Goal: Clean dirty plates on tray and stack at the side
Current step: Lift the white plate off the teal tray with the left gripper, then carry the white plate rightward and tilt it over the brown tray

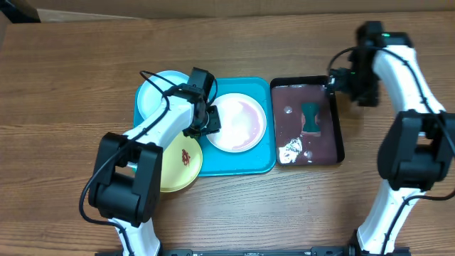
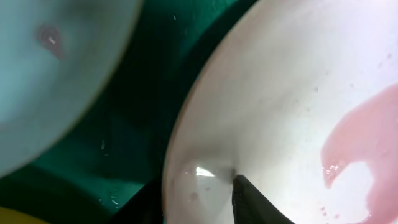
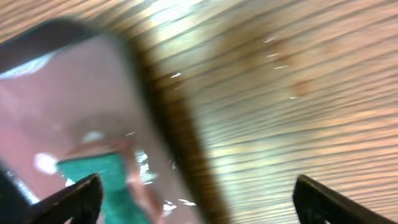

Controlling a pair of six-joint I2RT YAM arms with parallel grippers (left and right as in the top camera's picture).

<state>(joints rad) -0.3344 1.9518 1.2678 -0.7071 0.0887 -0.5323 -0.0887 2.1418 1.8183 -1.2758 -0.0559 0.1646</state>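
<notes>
On the worktop (image 1: 71, 85) sits the blue tray (image 1: 245, 165), and just beside its right edge a narrower black tray (image 1: 340, 135) of dark reddish liquid. The white plate (image 1: 238, 121) lies on the right half of the blue tray, with a pale pink wet film (image 1: 249, 114) across it. The light blue plate (image 1: 158, 96) rests at the tray's far left corner and reaches over its edge. In the left wrist view we see a faint reddish spot on it. The yellow-green plate (image 1: 178, 167) overhangs the near left corner and carries a small red-brown smear (image 1: 186, 156).

The left pincer (image 1: 211, 122) is at the white plate's left rim. From the wrist we see one finger (image 2: 252, 199) on the inside of the plate and the other outside the rim, so the rim lies between them. We cannot tell whether they are clenched on it.

The right pincer (image 1: 340, 80) hangs over the far right corner of the black tray, released, its jaws spread wide and grasping nothing. A green sponge (image 1: 311, 117) lies in the liquid, apart from it.
</notes>
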